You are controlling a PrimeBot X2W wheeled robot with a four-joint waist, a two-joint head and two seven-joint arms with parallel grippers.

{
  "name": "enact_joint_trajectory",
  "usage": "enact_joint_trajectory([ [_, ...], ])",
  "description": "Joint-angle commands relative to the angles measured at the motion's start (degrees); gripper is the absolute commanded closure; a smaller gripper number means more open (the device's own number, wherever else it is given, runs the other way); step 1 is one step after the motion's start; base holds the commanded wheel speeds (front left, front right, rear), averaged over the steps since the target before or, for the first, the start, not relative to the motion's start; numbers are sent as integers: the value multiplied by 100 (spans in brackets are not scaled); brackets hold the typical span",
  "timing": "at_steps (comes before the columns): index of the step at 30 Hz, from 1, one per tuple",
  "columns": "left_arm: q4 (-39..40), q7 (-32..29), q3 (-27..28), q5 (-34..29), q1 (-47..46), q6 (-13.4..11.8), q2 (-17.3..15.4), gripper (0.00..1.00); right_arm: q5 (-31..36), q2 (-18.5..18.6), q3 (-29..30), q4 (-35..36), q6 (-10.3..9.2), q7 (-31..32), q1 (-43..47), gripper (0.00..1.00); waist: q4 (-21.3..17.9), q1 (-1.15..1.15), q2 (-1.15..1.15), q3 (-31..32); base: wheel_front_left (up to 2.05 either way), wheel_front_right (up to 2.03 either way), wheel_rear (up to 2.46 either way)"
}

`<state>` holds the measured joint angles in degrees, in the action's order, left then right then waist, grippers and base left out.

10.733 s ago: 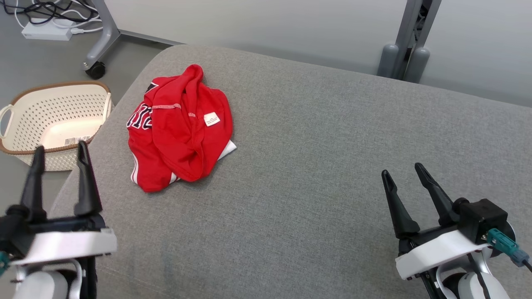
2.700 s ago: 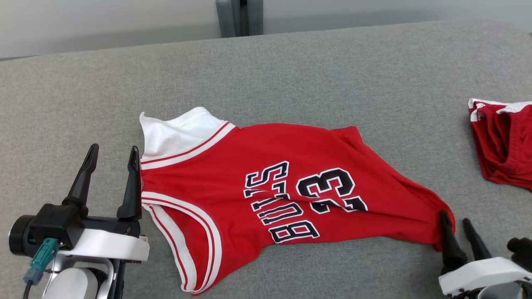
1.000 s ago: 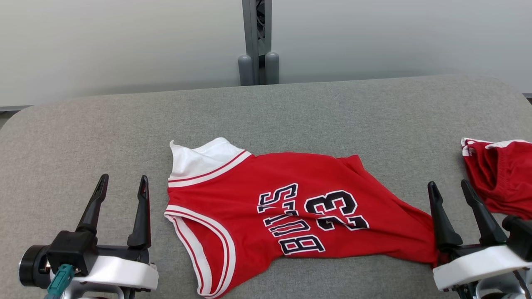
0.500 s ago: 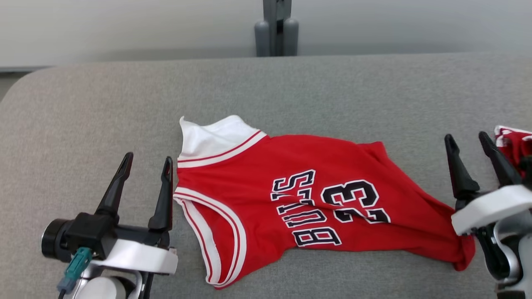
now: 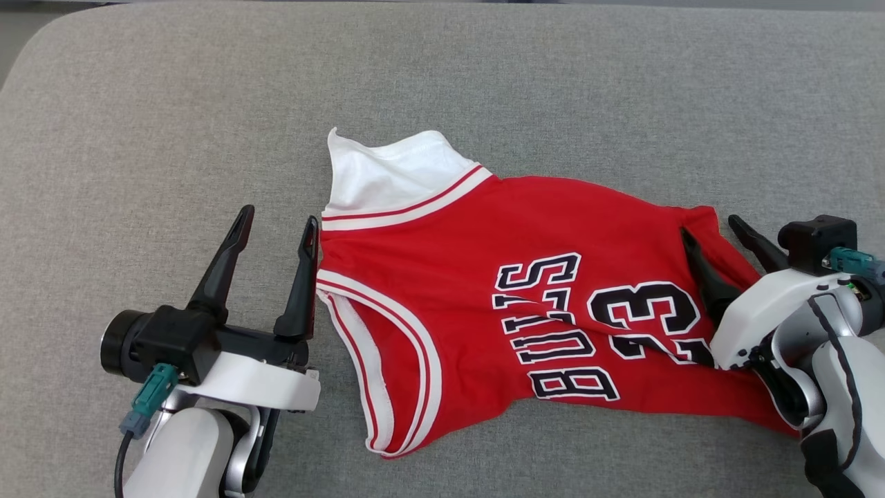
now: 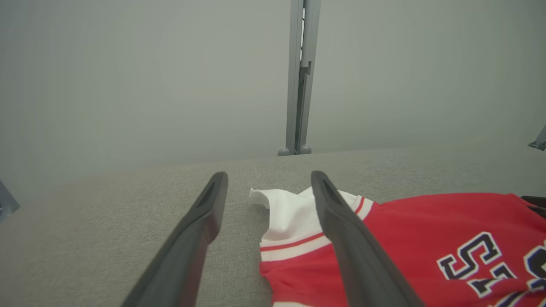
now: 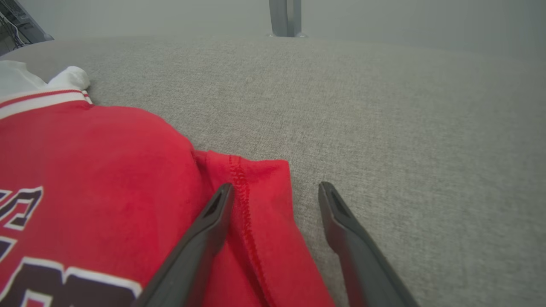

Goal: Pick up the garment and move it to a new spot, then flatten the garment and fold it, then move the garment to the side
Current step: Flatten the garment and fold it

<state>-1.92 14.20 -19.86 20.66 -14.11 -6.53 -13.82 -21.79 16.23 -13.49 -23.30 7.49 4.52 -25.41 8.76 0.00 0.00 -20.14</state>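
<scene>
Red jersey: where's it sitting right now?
Head view: the red jersey lies spread mid-frame on the grey cushion, left gripper beside its armhole, right gripper over its hem corner.

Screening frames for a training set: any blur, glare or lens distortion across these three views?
Head view: even soft light, no glare, jersey lettering crisp. Left wrist view: wall hazy, fingers soft near the lens. Right wrist view: wide-angle seems to bow the cushion's far edge; hem stitching sharp.

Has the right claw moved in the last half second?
Yes: against the jersey, the right claw shifted leftward, from beyond the hem to straddling its far corner.
</scene>
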Motion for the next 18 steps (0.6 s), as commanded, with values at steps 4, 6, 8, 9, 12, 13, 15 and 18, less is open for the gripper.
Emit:
enact_joint_trajectory([
  [4, -146, 59, 72, -33, -178, 85, 27, 0, -215, 136, -211, -149, 1, -147, -192, 100, 18, 0, 0, -66, 0, 0, 0],
  [6, -193, 73, 110, -41, -181, 102, 38, 0, -259, 154, -132, -129, 1, -350, -260, 100, -13, 0, 0, -52, 0, 0, 0],
  [8, -226, 82, 140, -49, -181, 114, 51, 0, -303, 159, -43, -80, 1, -529, -337, 100, -45, 0, 0, -32, 0, 0, 0],
  [9, -241, 85, 159, -55, -184, 122, 53, 0, -304, 174, 14, -42, 1, -631, -395, 100, -62, 0, 0, -22, 0, 0, 0],
  [12, -264, 91, 202, -73, -198, 151, 55, 0, -413, 165, 210, 53, 1, -841, -544, 100, -116, 0, 0, 19, 0, 0, 0],
  [13, -265, 89, 221, -84, -196, 163, 57, 0, -404, 202, 306, 78, 1, -896, -602, 100, -133, 0, 0, 35, 0, 0, 0],
  [15, -256, 89, 254, -107, -172, 189, 66, 0, -456, 185, 483, 127, 1, -1029, -691, 100, -173, 0, 0, 85, 0, 0, 0],
  [18, -240, 91, 311, -127, -108, 198, 69, 0, -569, 132, 750, 205, 0, -1220, -756, 100, -240, 0, 0, 153, 0, 0, 0],
])
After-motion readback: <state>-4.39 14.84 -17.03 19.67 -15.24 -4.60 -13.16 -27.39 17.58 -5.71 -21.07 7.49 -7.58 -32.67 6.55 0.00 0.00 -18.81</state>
